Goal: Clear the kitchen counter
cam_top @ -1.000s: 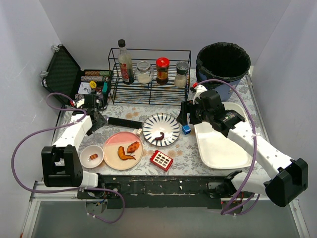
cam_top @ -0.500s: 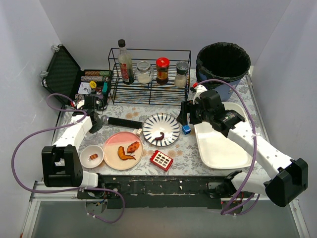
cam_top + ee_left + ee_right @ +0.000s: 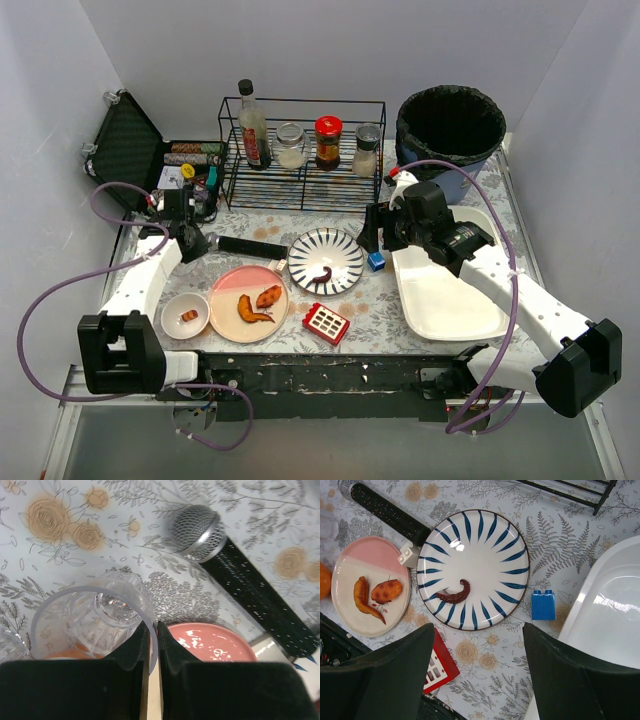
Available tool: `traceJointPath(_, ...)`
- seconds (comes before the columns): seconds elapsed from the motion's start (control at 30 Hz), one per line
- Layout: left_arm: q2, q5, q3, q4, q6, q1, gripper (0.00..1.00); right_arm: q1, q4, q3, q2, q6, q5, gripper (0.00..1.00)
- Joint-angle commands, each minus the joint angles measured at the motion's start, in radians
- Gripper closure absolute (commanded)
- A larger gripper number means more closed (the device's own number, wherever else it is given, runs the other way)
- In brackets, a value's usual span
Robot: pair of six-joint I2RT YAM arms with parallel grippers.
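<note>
The patterned kitchen counter (image 3: 380,300) carries a clear glass cup (image 3: 90,615) at its left. My left gripper (image 3: 153,630) is shut on the cup's rim, one finger inside and one outside. A black microphone (image 3: 240,585) lies just beyond it, beside a pink plate (image 3: 249,303) with fried pieces. My right gripper (image 3: 479,630) hangs open and empty over the counter, between a blue-striped plate (image 3: 472,570) holding a dark scrap and a blue brick (image 3: 543,605). In the top view the right gripper (image 3: 372,232) sits left of the white tub (image 3: 450,290).
A red block (image 3: 326,323) and a small white bowl (image 3: 186,314) sit near the front edge. A black wire rack (image 3: 305,150) with bottles and jars stands at the back, a black bin (image 3: 450,125) at the back right and an open black case (image 3: 130,150) at the back left.
My left gripper's jaws have closed onto the glass cup's rim and the left arm has lifted slightly. The right arm has not moved.
</note>
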Motion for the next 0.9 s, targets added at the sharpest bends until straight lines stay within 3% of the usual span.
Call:
traceJointPath(0.0,-0.072,0.092,0.086,0.007,0.080,0.001,1.00,0.006,0.016,0.030,0.005,-0.006,0.005,0.20)
traceJointPath(0.47,-0.178,0.176,0.252,0.003,0.084,0.001,1.00,0.006,0.015,0.019,-0.001,0.004,0.014,0.21)
traceJointPath(0.87,-0.151,0.409,0.326,0.047,0.051,0.001,1.00,0.003,-0.008,0.044,-0.007,0.009,0.028,0.20)
